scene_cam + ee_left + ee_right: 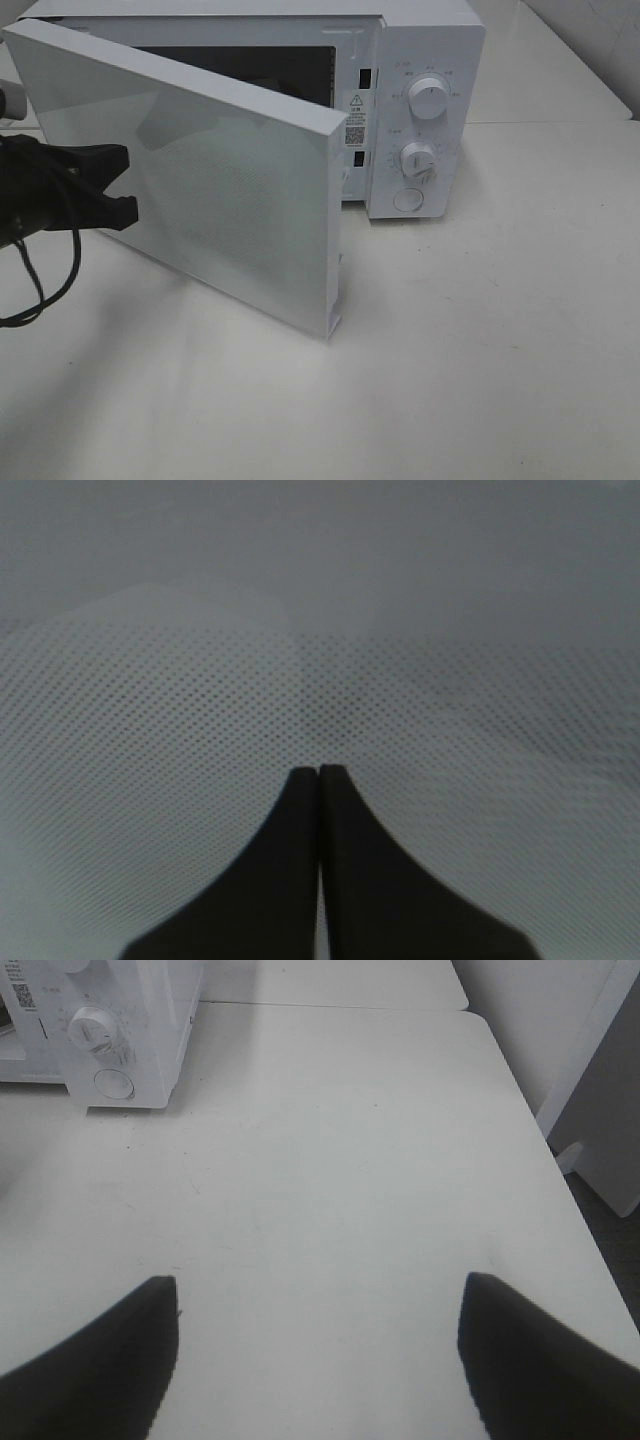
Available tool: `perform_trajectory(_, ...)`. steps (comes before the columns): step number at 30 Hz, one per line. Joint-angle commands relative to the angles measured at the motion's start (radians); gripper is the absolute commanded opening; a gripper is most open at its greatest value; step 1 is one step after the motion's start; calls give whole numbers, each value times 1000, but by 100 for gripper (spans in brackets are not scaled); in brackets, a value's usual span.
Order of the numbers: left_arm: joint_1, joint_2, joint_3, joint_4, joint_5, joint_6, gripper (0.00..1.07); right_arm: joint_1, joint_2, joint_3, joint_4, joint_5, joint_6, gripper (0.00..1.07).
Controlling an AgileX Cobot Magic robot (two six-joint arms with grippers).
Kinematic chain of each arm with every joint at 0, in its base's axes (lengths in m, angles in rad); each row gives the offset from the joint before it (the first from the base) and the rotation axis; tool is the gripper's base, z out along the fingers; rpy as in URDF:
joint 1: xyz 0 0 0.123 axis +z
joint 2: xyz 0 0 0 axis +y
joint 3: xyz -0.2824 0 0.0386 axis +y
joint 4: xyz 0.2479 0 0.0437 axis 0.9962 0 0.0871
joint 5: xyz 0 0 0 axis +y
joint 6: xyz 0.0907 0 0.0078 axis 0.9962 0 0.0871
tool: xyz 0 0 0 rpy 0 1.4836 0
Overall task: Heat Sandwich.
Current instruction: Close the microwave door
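Note:
The sandwich is out of view in every frame. A white microwave (420,100) stands at the back of the table, its door (220,190) swung partway open toward the front left. My left gripper (130,185) is at the door's outer face near its left end. The left wrist view shows that gripper (319,770) shut, with its tips up against the dotted door window (320,630) and nothing between the fingers. My right gripper (318,1282) hovers open over bare table (330,1140), to the right of the microwave (110,1020), and holds nothing.
Two dials and a round button (409,199) sit on the microwave's right panel. The door hides most of the dark cavity (270,70). The white table's right edge (560,1190) drops to the floor, where a white panel (605,1110) stands. A black cable (40,290) hangs from the left arm.

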Motion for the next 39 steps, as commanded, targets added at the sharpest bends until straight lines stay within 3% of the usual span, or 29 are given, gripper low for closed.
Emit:
perform_trajectory(1, -84, 32, -51, -127, -9, 57, 0, -8, -25, 2, 4, -7, 0, 75)
perform_trajectory(15, -274, 142, -230, -395, 73, 186, 0, -8, -25, 2, 4, -7, 0, 75)
perform_trajectory(19, -303, 172, -298, -442, 115, 191, 0, -8, -25, 2, 4, -7, 0, 75)
perform_trajectory(29, -356, 241, -448, -576, 183, 305, 0, -8, -25, 2, 4, -7, 0, 75)
perform_trajectory(39, -356, 283, -548, -597, 229, 316, 0, -8, -25, 2, 4, -7, 0, 75)
